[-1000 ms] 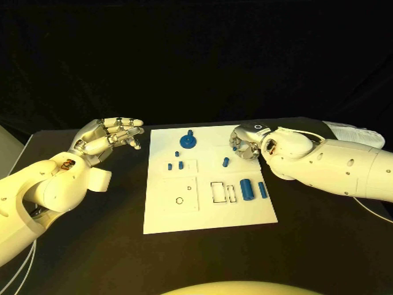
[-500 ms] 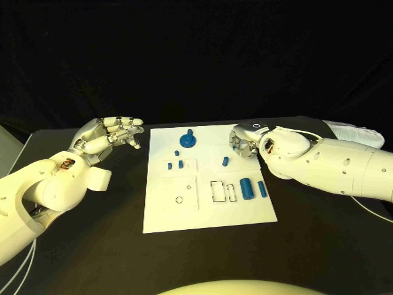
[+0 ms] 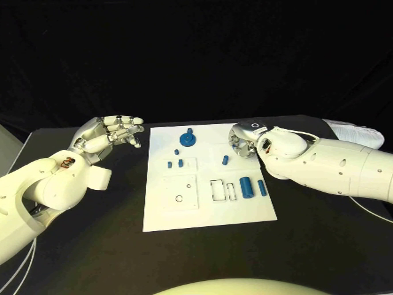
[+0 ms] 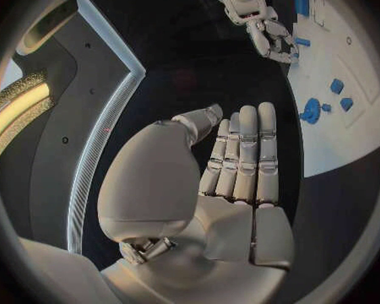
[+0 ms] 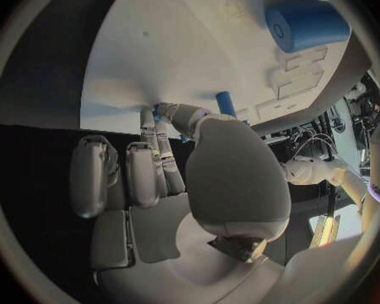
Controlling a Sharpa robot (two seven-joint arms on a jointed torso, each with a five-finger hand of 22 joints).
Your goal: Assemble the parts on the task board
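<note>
The flat white task board (image 3: pixel 210 212) lies mid-table. The right hand (image 3: pixel 244 142), metallic, seems to pinch a small blue peg (image 5: pixel 165 112) at its far right. The left hand (image 3: pixel 110 135) hovers left, fingers straight, together, empty.

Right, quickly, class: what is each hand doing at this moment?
Left hand: open, holding nothing, raised beside the white board.
Right hand: over the board's far edge; whether its fingertips pinch a small blue part cannot be told.
</note>
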